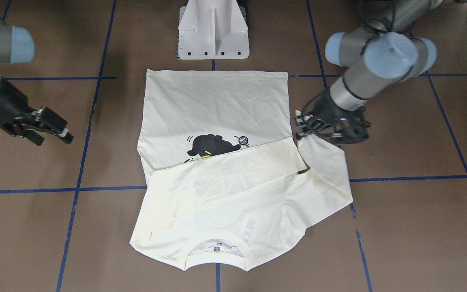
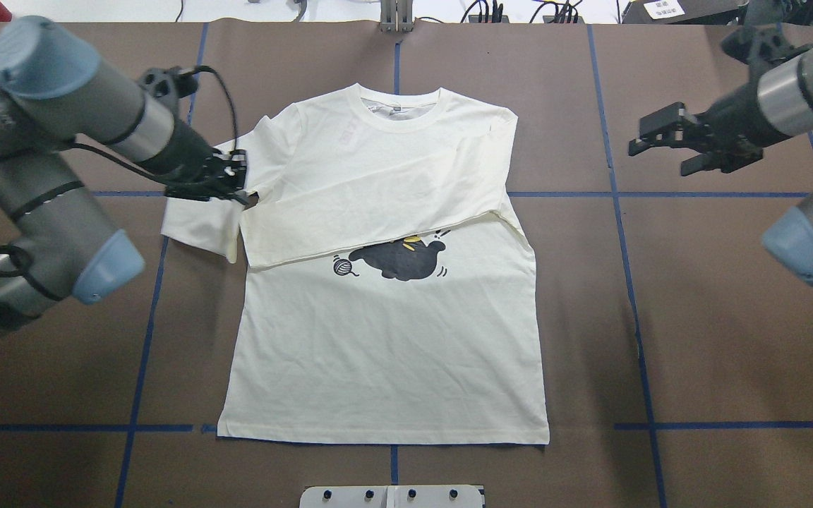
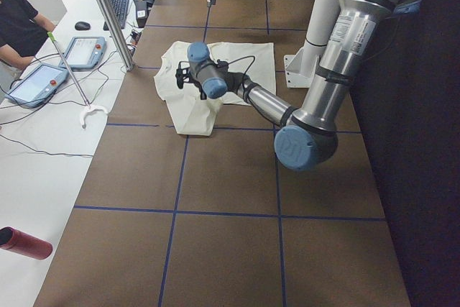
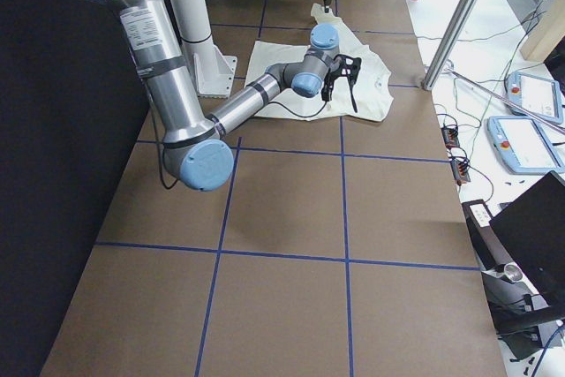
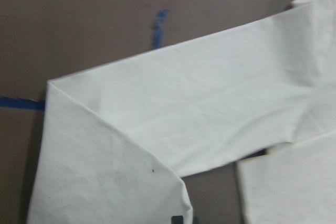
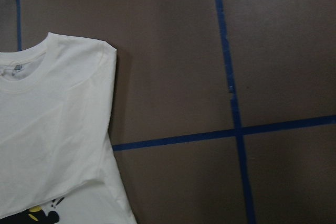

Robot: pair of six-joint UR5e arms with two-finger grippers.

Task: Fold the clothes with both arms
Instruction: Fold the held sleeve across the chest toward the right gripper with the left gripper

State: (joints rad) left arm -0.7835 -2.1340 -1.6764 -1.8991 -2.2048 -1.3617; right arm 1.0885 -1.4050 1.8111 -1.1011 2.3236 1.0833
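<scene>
The cream long-sleeved T-shirt (image 2: 385, 339) lies flat, print up, its collar at the far edge. One sleeve is folded across the chest, just above the black cat print (image 2: 399, 257). My left gripper (image 2: 233, 180) is well above the table with the other sleeve (image 2: 198, 229) and is shut on its cuff end; it also shows in the front view (image 1: 303, 129). That sleeve is partly lifted off the table in the left wrist view (image 5: 210, 93). My right gripper (image 2: 658, 159) is open and empty, above bare table to the right of the shirt's shoulder (image 6: 52, 119).
The white pedestal base (image 1: 213, 32) stands at the shirt's hem side. Blue tape lines (image 6: 231, 93) cross the brown table. An operator (image 3: 18, 19), tablets and a red bottle (image 3: 25, 242) are on the white side table beyond the far edge.
</scene>
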